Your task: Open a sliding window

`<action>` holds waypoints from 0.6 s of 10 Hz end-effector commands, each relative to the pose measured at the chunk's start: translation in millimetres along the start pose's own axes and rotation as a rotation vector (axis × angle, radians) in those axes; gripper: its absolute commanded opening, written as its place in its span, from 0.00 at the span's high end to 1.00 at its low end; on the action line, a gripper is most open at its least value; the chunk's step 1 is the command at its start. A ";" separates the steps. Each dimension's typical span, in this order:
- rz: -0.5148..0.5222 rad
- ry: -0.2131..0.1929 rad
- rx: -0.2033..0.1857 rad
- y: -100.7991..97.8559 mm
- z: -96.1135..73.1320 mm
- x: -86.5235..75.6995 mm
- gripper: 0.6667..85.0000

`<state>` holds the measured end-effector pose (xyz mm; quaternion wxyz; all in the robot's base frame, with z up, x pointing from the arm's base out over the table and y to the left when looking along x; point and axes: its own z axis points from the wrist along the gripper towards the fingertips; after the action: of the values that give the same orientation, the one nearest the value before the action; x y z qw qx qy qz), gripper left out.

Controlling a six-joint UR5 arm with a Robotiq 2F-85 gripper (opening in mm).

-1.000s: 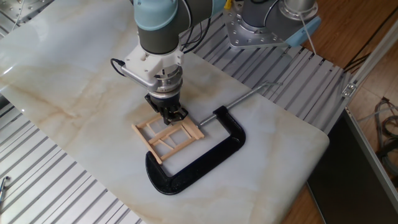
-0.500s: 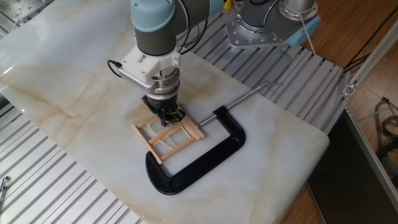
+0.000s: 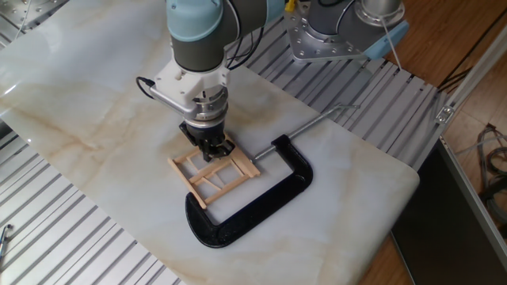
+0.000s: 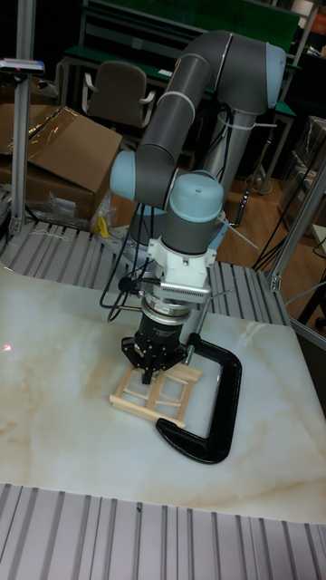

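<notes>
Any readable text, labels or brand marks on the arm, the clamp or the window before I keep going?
None can be read in either view.
Gripper: no legible marking.
Sliding window: bare pale wood, no print.
Black C-clamp: no brand or number shows.
Cardboard box in the background: no print shows at this size.

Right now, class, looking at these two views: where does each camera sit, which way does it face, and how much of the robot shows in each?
Fixed view: high off one corner of the table, looking down at the sliding window held in the C-clamp; the wrist and gripper, some of the arm above them and part of its base show.
Tall fixed view: by the table's opposite edge, facing the robot's base; the whole arm shows.
Both share window, clamp, gripper and the marble tabletop.
</notes>
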<state>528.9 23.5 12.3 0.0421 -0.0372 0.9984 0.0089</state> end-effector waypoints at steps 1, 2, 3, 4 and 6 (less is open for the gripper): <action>0.010 -0.011 -0.008 1.1 2.1 0.1 1.00; 0.013 -0.013 -0.008 1.9 3.2 1.1 1.00; 0.015 -0.013 -0.008 2.6 3.8 2.1 1.00; 0.016 -0.013 -0.008 3.3 4.1 3.6 1.00; 0.021 -0.011 -0.007 3.2 3.7 5.8 1.00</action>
<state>524.4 24.8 7.7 0.0460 -0.0332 0.9984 0.0084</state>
